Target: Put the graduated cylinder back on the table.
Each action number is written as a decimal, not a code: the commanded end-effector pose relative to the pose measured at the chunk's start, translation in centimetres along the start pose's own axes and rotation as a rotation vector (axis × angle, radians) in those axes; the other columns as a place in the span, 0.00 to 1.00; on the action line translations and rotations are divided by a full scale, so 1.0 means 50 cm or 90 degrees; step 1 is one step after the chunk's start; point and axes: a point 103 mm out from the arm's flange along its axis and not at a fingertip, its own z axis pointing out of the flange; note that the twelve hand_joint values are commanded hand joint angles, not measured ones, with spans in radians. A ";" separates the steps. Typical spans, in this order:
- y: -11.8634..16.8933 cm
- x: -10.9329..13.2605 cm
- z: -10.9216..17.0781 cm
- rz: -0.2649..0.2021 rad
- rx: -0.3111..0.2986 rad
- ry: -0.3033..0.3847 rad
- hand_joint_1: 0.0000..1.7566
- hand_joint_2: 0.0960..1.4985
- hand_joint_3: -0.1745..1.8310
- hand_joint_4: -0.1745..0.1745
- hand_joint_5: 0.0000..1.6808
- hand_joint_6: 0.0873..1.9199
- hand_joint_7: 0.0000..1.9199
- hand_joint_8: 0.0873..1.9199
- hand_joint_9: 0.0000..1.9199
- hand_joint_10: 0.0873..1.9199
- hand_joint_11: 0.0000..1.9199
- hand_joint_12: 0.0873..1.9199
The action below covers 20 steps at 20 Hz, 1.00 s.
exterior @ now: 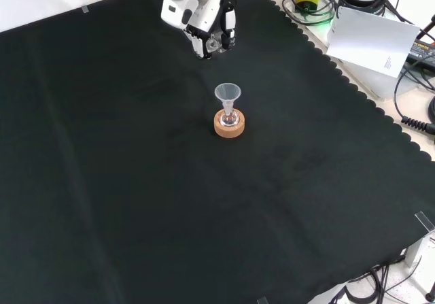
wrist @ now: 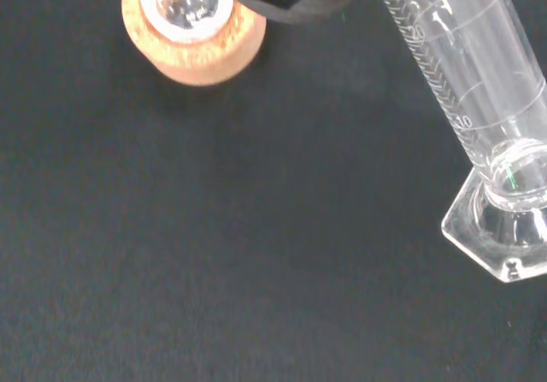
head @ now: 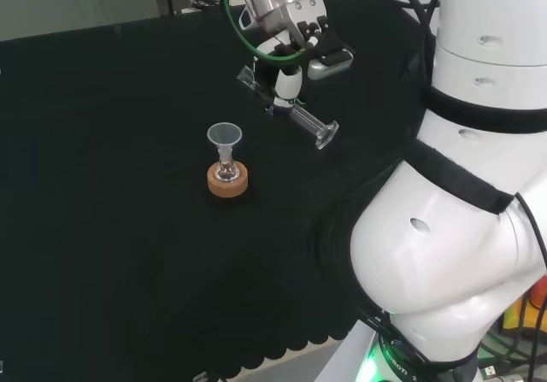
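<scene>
In the head view, the round cork ring stand (head: 227, 180) is sitting nearest on the black cloth-covered bench (head: 102, 185), carrying a small clear glass flask (head: 226, 172) with a clear cone-shaped funnel (head: 225, 134) standing upright in its neck. From that stand, at about two o'clock and farther off, the clear graduated cylinder with a hexagonal foot (head: 295, 113) is being held off the cloth, lying close to horizontal and tilted, its foot pointing toward four o'clock and its open mouth toward ten o'clock. The black and white robot hand (head: 289, 74) is gripping the cylinder near the middle of its length, with its digits curled round the tube from above. In the front view, the hand (exterior: 211, 28) is hanging at about eleven o'clock from the cork ring stand (exterior: 229, 124), well apart from it; the cylinder can be made out there as a clear piece in the hand. In the wrist view, the cylinder (wrist: 479, 100) is showing its printed scale and its hexagonal foot clear of the cloth, and the cork ring stand (wrist: 192, 44) with the flask (wrist: 184, 6) is sitting apart from it. Whether the cylinder is holding any liquid cannot be told.
</scene>
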 end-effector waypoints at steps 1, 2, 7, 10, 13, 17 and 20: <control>0.004 -0.017 -0.002 -0.013 -0.065 0.032 0.72 0.72 0.09 0.00 0.58 0.49 0.54 0.48 0.80 0.00 0.64 0.35; 0.006 -0.021 -0.002 -0.014 -0.078 0.038 0.72 0.72 0.09 0.00 0.58 0.49 0.54 0.48 0.80 0.00 0.64 0.35; 0.025 -0.049 -0.001 -0.019 -0.161 0.077 0.72 0.72 0.09 0.00 0.58 0.49 0.54 0.48 0.79 0.00 0.64 0.34; 0.040 -0.066 0.002 -0.029 -0.236 0.119 0.72 0.72 0.09 0.00 0.58 0.49 0.54 0.48 0.79 0.00 0.64 0.35; 0.062 -0.077 0.007 -0.047 -0.286 0.158 0.72 0.72 0.09 0.00 0.58 0.49 0.53 0.48 0.79 0.00 0.64 0.35; 0.095 -0.081 0.009 -0.067 -0.324 0.188 0.72 0.72 0.09 0.00 0.58 0.49 0.53 0.48 0.79 0.00 0.64 0.35; 0.120 -0.079 0.015 -0.082 -0.344 0.205 0.72 0.72 0.09 0.00 0.58 0.49 0.53 0.49 0.79 0.00 0.64 0.35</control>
